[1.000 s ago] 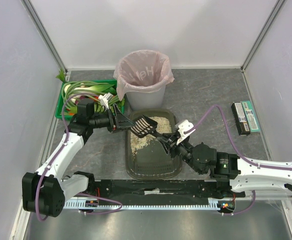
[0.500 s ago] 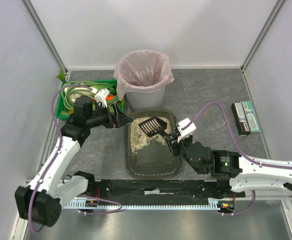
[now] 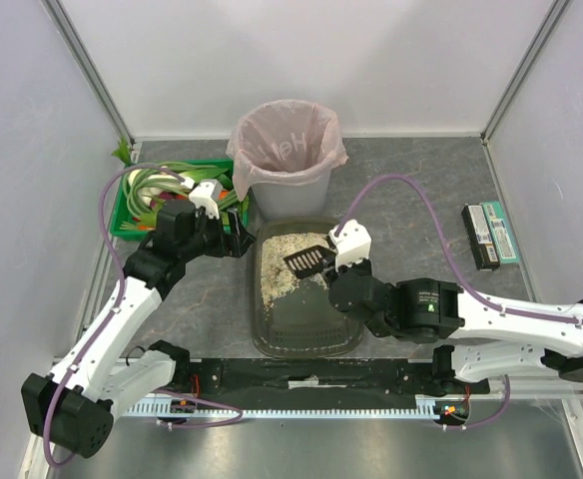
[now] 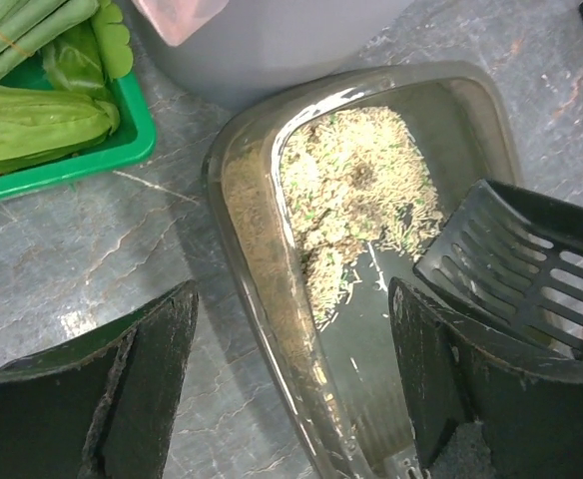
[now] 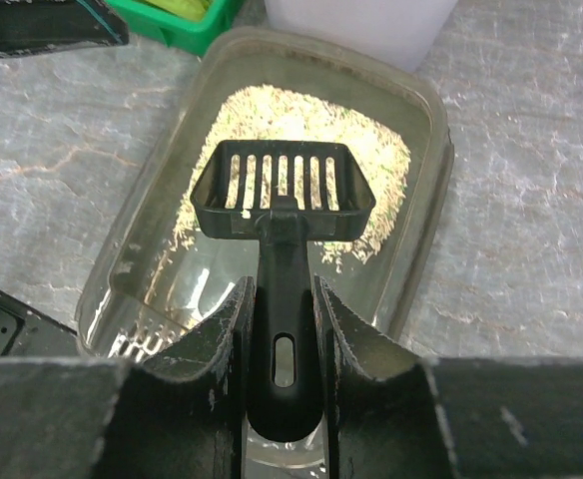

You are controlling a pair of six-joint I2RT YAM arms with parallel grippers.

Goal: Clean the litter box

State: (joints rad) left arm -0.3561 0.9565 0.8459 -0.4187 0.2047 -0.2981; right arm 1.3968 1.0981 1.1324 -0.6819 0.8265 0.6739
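Left gripper (image 3: 240, 239): jaws wide apart, holding nothing, poised over the left rim of the litter box (image 3: 259, 324). Litter box: table centre, just in front of the grey bin (image 3: 290, 195); beige litter (image 4: 356, 190) heaped at its far end. Right gripper (image 5: 284, 354): clamped on the handle of a black slotted scoop (image 5: 284, 195), head above the litter.

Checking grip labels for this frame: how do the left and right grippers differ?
The left gripper is open and empty; the right gripper is shut on the litter scoop's handle. The left gripper straddles the litter box's left rim, one finger on either side; the right gripper holds the litter scoop's slotted head over the litter inside. Both point toward the litter box.
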